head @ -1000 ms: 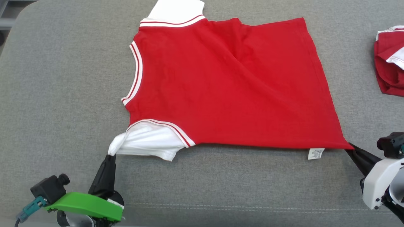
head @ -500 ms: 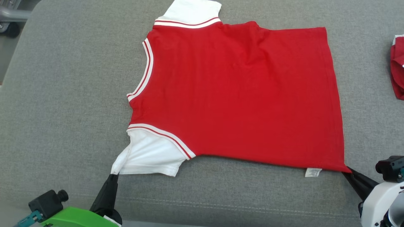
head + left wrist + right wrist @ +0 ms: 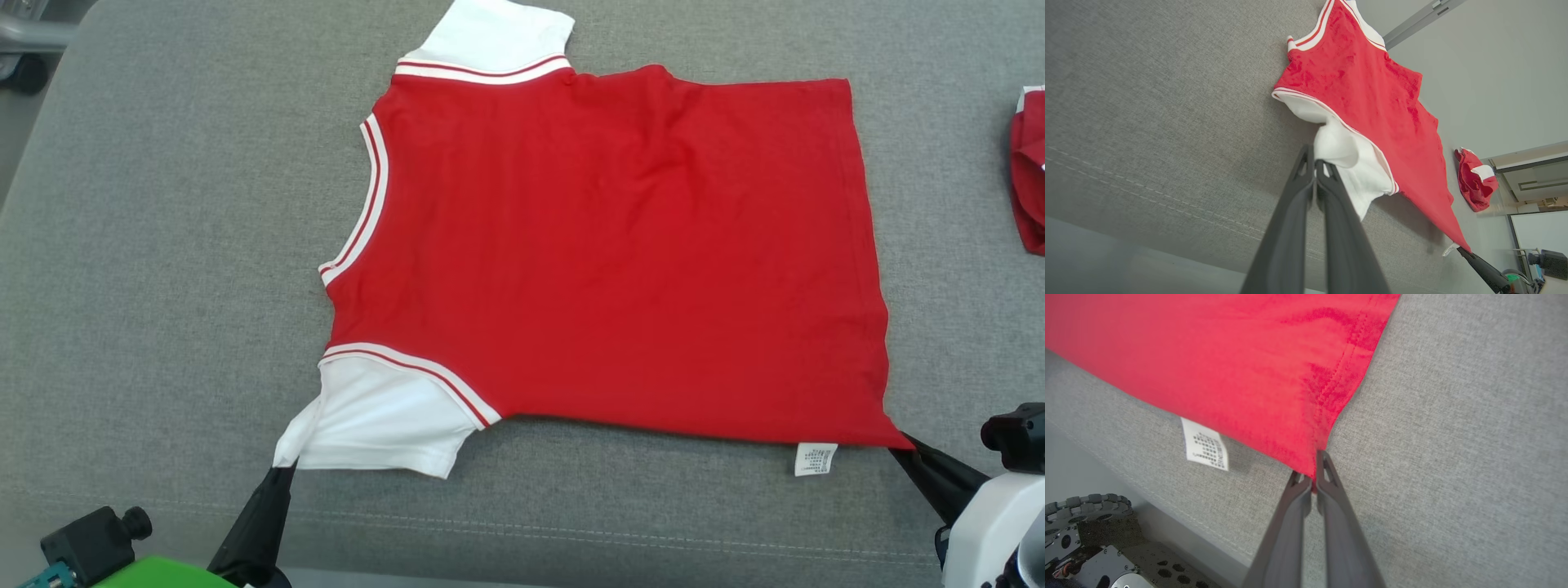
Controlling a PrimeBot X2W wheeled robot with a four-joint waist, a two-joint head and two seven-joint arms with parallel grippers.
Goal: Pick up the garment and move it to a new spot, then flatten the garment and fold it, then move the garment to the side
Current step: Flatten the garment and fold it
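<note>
The garment [image 3: 604, 253] is a red shirt with white sleeves and white-red trim, spread nearly flat on the grey cushion, collar toward the left. My left gripper [image 3: 283, 467] is shut on the tip of the near white sleeve [image 3: 384, 420]; the left wrist view shows the dark fingers [image 3: 1306, 179] pinching that sleeve [image 3: 1339, 151]. At the shirt's near right hem corner my right gripper [image 3: 902, 441] is shut on the fabric; in the right wrist view its tips [image 3: 1312, 477] clamp the red corner [image 3: 1314, 457] beside a white care label [image 3: 1205, 446].
A second red-and-white garment [image 3: 1029, 171] lies bunched at the cushion's far right edge. The cushion's front seam [image 3: 571, 531] runs just on the near side of my gripper tips, with the edge close below. Part of the wheeled base [image 3: 1090, 547] shows under the cushion edge.
The camera has shifted. Both grippers have drawn the sleeve tip and hem corner nearer the cushion's front edge, and the shirt lies flatter, with fewer creases.
</note>
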